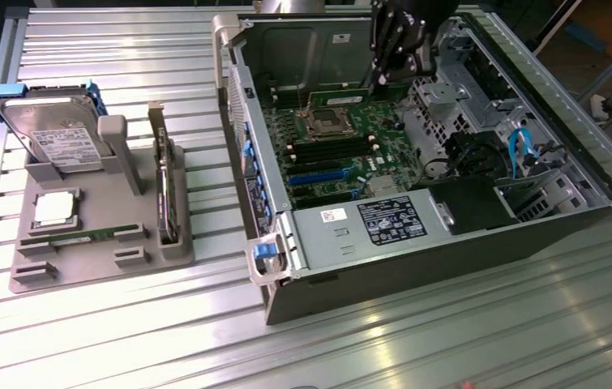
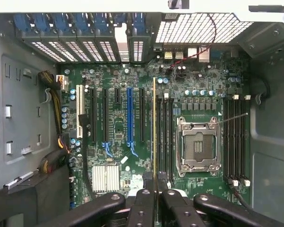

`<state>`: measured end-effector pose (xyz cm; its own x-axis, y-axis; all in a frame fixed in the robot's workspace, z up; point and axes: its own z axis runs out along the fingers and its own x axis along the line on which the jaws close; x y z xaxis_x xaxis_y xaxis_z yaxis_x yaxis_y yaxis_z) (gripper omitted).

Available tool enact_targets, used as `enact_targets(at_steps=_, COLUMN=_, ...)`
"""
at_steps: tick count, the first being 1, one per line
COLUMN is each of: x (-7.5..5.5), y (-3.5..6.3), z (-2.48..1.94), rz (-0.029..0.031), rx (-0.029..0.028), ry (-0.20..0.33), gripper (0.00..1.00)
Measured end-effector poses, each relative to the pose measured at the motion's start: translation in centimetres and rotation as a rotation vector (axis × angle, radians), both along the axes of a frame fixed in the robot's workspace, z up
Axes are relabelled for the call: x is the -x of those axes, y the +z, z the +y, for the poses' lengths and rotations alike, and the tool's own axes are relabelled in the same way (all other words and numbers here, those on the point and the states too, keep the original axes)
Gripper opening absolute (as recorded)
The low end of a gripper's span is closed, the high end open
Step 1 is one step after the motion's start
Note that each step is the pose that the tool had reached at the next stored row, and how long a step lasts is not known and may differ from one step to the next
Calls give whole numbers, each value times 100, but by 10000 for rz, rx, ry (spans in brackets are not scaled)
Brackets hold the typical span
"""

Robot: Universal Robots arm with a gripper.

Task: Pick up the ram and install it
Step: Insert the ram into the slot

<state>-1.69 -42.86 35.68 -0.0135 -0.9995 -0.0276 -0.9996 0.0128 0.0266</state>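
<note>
Pickup is done: the gripper (image 2: pixel 155 195) is grasping the ram (image 2: pixel 154 123) edge-on inside the case (image 1: pixel 295 49). The ram is hanging over the memory slots (image 2: pixel 165 137), seemingly not yet seated.

On the bench (image 1: pixel 447 340) there are one open computer case (image 1: pixel 414 271) and one grey holder (image 1: pixel 100 261). The holder carries one hard drive (image 1: pixel 52 134), one dark expansion card (image 1: pixel 163 190), one square processor (image 1: pixel 55 207) and one green stick (image 1: pixel 73 237). There are two rams (image 2: pixel 155 123). The one motherboard (image 2: pixel 97 78) shows one processor socket (image 2: pixel 197 144), one blue slot (image 2: pixel 129 116), one white slot (image 2: pixel 79 111) and one finned heatsink (image 2: pixel 105 178).
</note>
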Motion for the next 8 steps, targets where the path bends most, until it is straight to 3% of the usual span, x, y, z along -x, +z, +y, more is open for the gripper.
enact_targets(at_steps=8, x=0, y=-97, z=0, rz=0, rx=1, ry=0, gripper=12)
